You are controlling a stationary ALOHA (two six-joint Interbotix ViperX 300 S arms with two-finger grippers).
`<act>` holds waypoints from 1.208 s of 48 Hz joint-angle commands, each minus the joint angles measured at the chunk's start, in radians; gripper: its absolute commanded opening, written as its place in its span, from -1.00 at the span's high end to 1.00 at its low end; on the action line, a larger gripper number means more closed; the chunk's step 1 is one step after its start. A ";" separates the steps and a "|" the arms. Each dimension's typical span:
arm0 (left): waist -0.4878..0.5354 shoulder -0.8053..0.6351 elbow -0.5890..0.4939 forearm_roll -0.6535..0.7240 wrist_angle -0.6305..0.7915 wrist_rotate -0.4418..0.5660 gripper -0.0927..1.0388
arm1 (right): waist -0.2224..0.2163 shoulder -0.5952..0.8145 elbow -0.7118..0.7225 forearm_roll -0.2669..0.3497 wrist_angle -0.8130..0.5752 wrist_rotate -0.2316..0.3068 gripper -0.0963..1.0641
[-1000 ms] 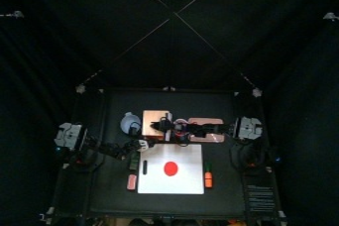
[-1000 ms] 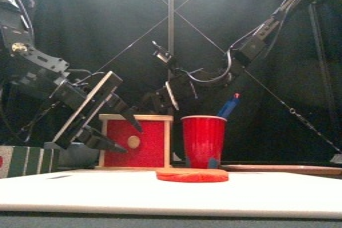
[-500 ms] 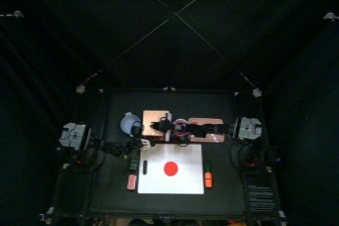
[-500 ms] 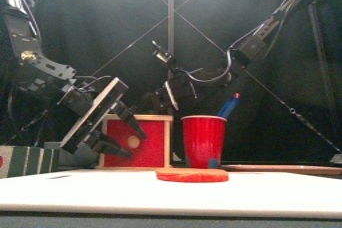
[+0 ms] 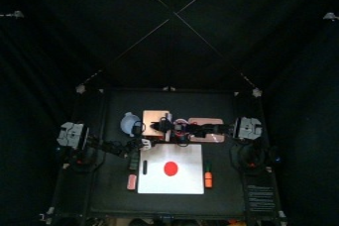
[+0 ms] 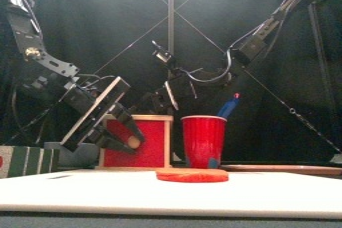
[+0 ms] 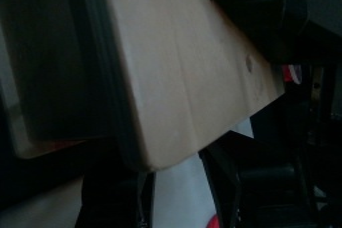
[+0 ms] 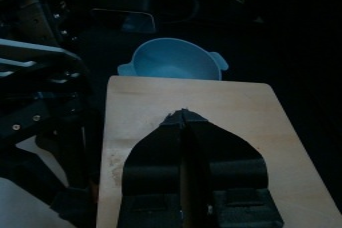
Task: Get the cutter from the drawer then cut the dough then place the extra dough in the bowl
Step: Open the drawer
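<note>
progress: barely started, drawer [image 6: 154, 142] looks shut, no cutter seen anywhere
dough [image 5: 169, 168]: one disc, uncut, laid mid-board [image 5: 188, 153]
box [image 8: 234, 107]: one, at 12 o'clock from the board
bowl [image 8: 171, 62]: one, empty, at 11 o'clock
left pincer [image 6: 123, 137]: partly closed, held right at the drawer's red front
right pincer [image 8: 185, 118]: pinched closed, nothing held, parked over the box top
left to do: cutter fetched, dough cut, extra dropped in the bowl

left tool [image 6: 127, 137] tilted, hanging low, jaws apart | right tool [image 8: 183, 118] reaching to the middle, jaws pinched together
</note>
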State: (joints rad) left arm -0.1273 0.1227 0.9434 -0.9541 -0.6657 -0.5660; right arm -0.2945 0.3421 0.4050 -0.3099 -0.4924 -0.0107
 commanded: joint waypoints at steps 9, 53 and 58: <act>-0.037 -0.044 0.000 0.002 0.034 -0.003 -0.39 | -0.003 -0.017 -0.012 -0.002 0.000 0.002 0.79; -0.127 -0.018 -0.021 -0.041 0.087 -0.006 -0.43 | -0.006 -0.017 -0.006 0.000 -0.002 0.002 0.79; -0.127 -0.014 -0.020 -0.038 0.071 -0.002 -0.50 | -0.006 -0.015 -0.006 0.000 0.000 0.002 0.79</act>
State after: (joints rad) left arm -0.2500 0.1104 0.9342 -0.9956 -0.5860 -0.5660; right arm -0.3007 0.3436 0.4034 -0.3083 -0.4939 -0.0092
